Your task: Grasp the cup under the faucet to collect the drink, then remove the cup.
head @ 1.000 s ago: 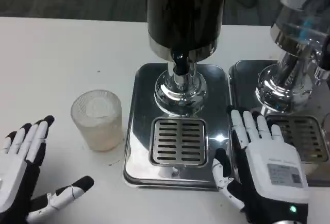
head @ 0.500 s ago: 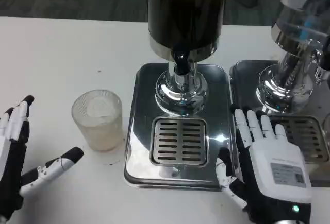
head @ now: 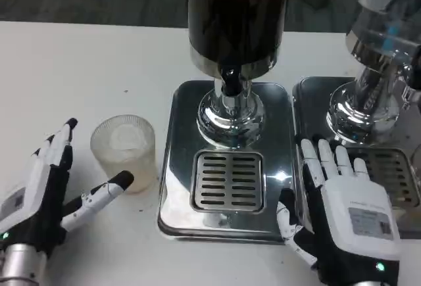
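Observation:
A frosted clear cup [head: 124, 152] stands upright on the white table, left of the steel drip tray [head: 176, 167], not under the faucet. The dark drink dispenser rises above the tray with its black faucet [head: 229, 81] over the slotted grate [head: 227, 181]. My left hand [head: 46, 194] lies open just left of the cup, its thumb tip close to the cup's lower side, its other fingers stretched toward the cup's left. My right hand [head: 345, 217] is open and flat, palm down, at the tray's right edge, holding nothing.
A second steel dispenser [head: 375, 95] with its own drip tray stands at the right, close behind my right hand. White table [head: 79, 75] stretches to the left and behind the cup.
My left hand has moved right and forward to the cup, its thumb now near the cup's base. The right hand has barely moved.

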Robot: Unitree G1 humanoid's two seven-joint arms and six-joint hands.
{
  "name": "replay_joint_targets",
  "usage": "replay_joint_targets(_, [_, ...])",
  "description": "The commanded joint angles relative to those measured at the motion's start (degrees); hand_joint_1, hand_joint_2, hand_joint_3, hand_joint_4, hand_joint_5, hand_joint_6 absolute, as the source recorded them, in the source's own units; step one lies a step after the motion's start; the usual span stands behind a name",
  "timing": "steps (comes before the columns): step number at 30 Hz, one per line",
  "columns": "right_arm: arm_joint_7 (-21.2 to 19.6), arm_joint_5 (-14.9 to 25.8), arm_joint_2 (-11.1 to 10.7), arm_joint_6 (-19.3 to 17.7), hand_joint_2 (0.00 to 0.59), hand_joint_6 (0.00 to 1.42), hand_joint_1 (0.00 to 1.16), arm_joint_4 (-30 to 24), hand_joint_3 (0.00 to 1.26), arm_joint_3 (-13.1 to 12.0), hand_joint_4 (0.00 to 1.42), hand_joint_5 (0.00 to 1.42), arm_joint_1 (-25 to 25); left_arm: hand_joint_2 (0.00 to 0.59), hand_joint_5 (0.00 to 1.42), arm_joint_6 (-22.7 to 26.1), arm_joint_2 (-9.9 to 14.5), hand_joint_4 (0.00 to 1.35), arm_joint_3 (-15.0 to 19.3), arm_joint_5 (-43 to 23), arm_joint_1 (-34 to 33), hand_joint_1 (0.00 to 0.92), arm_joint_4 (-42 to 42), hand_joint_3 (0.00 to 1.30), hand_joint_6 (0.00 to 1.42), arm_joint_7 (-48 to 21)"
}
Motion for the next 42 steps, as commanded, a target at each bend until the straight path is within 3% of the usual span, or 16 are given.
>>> replay_joint_targets(1, [-0.74,0.03,0.47,0.12,0.578,0.0,0.36,-0.37,0.05,-0.32,0.0,0.0,0.37,0.0,0.0,-2.27,-0.12,0.0,-1.17,-0.14,-3.2,0.0,5.46,0.0,0.0,0.81])
replay_joint_targets(14, [-0.01,-0.57,1.34,1.14,0.569,0.0,0.36,-0.26,0.05,-0.2,0.0,0.0,0.37,0.0,0.0,-11.39,-0.94,0.0,-4.21,-0.83,-11.6,0.072,18.56,0.0,0.0,2.78])
replay_joint_targets(27, [0.89,-1.54,2.38,3.12,0.555,0.0,0.36,-0.53,0.08,0.39,0.0,0.0,0.84,0.012,0.25,-16.44,-1.58,0.01,-4.8,-2.01,-14.24,0.144,24.66,0.0,0.2,2.72])
replay_joint_targets(35, [0.26,-1.5,2.79,3.95,0.554,0.0,0.35,-0.57,0.09,0.77,0.0,0.0,1.16,0.027,0.37,-16.5,-1.95,0.12,-5.1,-2.47,-15.64,0.174,26.49,0.07,0.32,3.05])
replay_joint_targets(42, [-0.76,-1.32,3.52,4.44,0.554,0.0,0.35,-0.28,0.09,0.94,0.0,0.0,1.42,0.053,0.57,-16.25,-1.6,0.32,-6.16,-1.27,-17.12,0.225,27.93,0.27,0.52,3.85])
